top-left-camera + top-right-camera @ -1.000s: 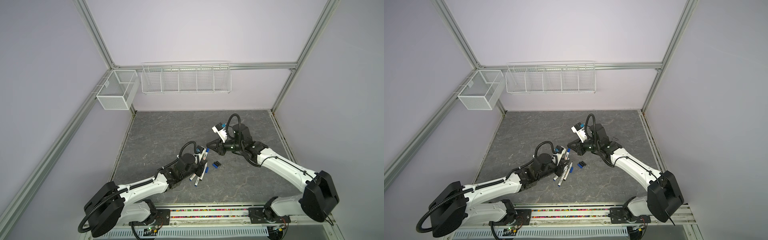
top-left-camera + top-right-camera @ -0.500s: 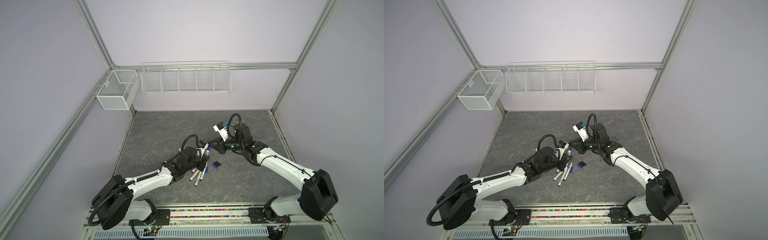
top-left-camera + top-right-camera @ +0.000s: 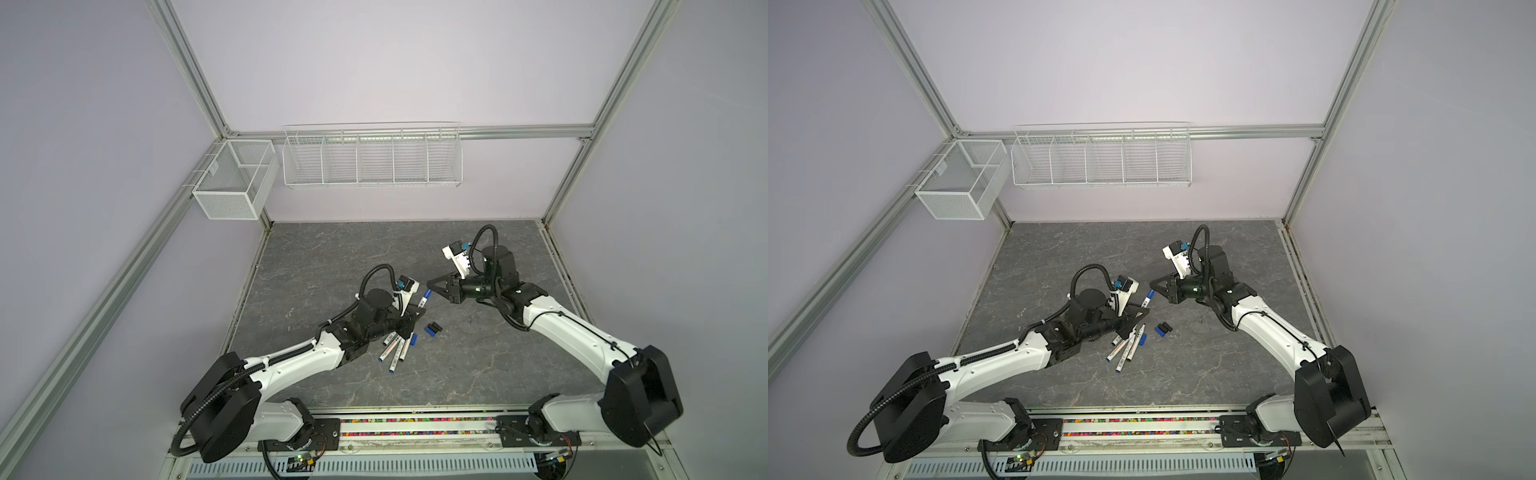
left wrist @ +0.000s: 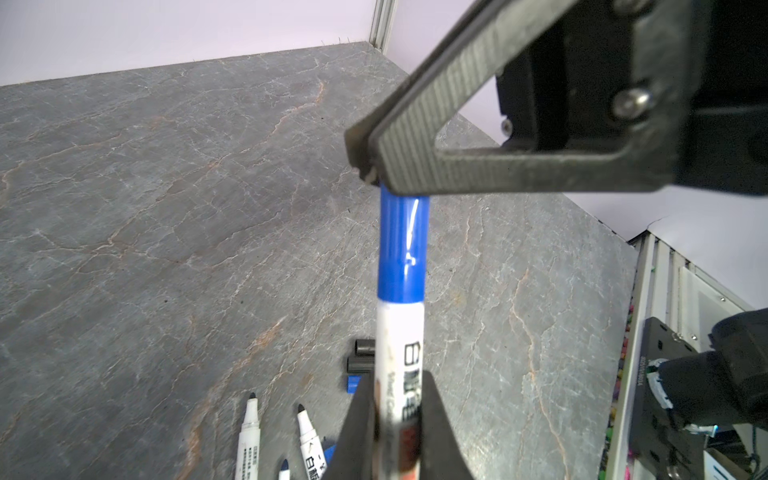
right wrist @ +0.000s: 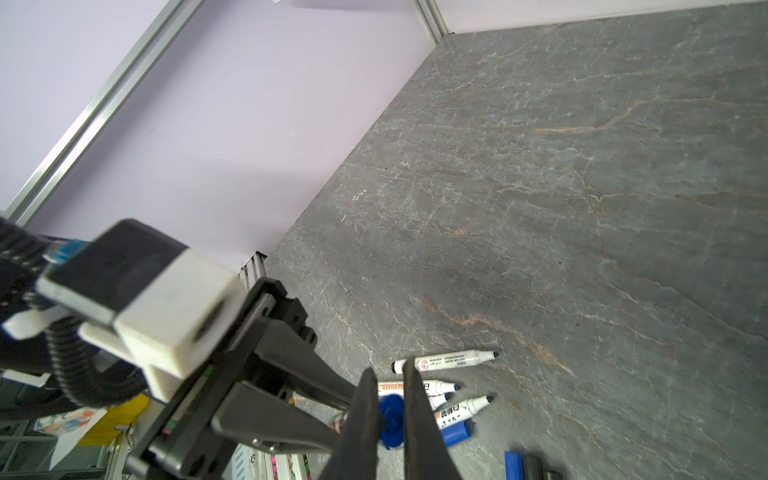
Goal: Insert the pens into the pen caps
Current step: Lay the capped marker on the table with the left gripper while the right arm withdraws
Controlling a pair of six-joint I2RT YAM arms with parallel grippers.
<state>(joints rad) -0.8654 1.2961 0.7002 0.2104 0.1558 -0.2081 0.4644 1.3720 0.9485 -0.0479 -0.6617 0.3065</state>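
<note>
Pen [image 4: 400, 332] now in cap [image 4: 403, 245]: my left tool [image 4: 397, 397], clenched on it, swung up to the right tool [image 5: 388, 374] pinching that cap. One pairing probably done.

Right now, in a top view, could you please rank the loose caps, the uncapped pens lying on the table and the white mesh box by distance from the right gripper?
1. Loose caps: on the table, just in front of the right gripper.
2. Uncapped pens: farther toward the front left.
3. White mesh box: up on the left wall rail.
</note>
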